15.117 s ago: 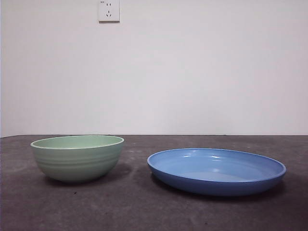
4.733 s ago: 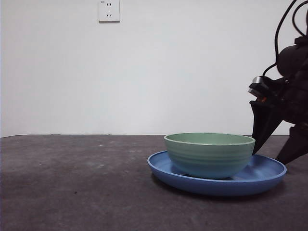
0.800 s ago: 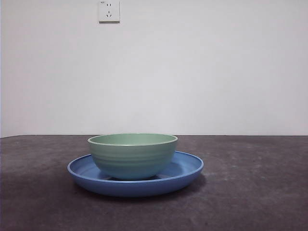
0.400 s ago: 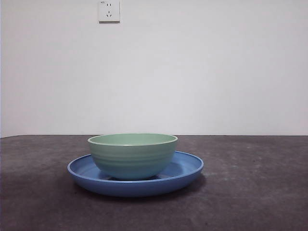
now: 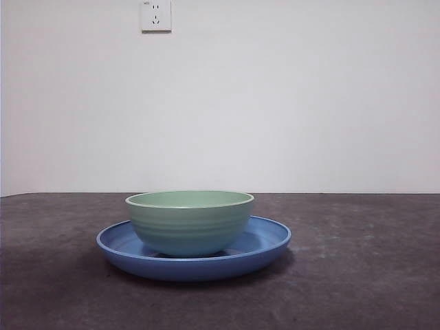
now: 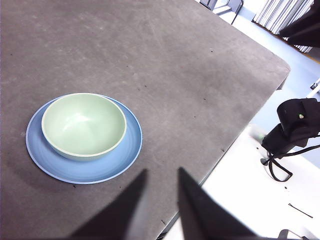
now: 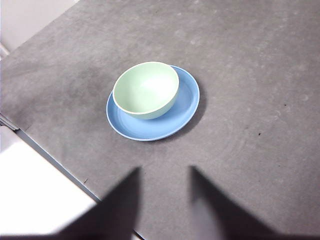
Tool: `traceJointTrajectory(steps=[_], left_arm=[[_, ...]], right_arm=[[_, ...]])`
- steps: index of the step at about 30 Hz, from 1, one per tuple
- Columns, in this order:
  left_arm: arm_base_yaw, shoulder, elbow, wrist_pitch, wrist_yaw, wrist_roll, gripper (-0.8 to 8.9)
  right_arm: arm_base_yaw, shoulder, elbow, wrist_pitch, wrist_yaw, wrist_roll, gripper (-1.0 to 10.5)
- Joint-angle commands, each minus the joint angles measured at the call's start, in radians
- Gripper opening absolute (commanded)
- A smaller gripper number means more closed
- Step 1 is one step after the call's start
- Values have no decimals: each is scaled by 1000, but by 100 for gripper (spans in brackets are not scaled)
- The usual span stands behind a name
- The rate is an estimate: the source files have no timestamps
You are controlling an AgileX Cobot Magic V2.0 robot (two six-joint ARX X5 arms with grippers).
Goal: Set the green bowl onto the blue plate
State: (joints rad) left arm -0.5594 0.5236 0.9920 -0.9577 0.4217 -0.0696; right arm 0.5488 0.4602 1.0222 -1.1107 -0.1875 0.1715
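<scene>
On the dark grey counter (image 5: 357,275), the green bowl (image 5: 189,221) sits upright inside the blue plate (image 5: 265,240), its base on the plate's floor. From above, in both wrist views, bowl is off-centre on the plate, close to one side of the rim, a wider crescent of blue showing on the other. Bowl empty.

Left gripper (image 6: 161,200): raised well above the counter, well apart from the dishes, jaws a narrow gap apart, nothing between them. Right gripper (image 7: 164,200): likewise high and clear, jaws spread wider, empty. Neither arm shows in the front view.

Judgement: placement looks done. Bowl rests on plate, level, untouched by either gripper. Nothing left that the pictures call for, save perhaps arms parking. Off-centre seat seems stable; rim of plate contains it.

White wall outlet (image 5: 155,15) behind, irrelevant.
</scene>
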Motion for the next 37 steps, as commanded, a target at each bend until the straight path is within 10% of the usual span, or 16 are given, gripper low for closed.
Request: traceJointTrajectory(steps=[1,19,28,37], left_arm=[[-4,5,10,9,5,2,24],[19,-1,10,9,5,2,24],[311,-45,-23,34,3,71,24],[584,-212,-377,385,-159,106,24]], right_arm=[[6,2,7,17,-2,5,33],[6,2,8,17,5,4,33],[6,2,8,17,5,4,33],[6,2,8,17,5,4,33]])
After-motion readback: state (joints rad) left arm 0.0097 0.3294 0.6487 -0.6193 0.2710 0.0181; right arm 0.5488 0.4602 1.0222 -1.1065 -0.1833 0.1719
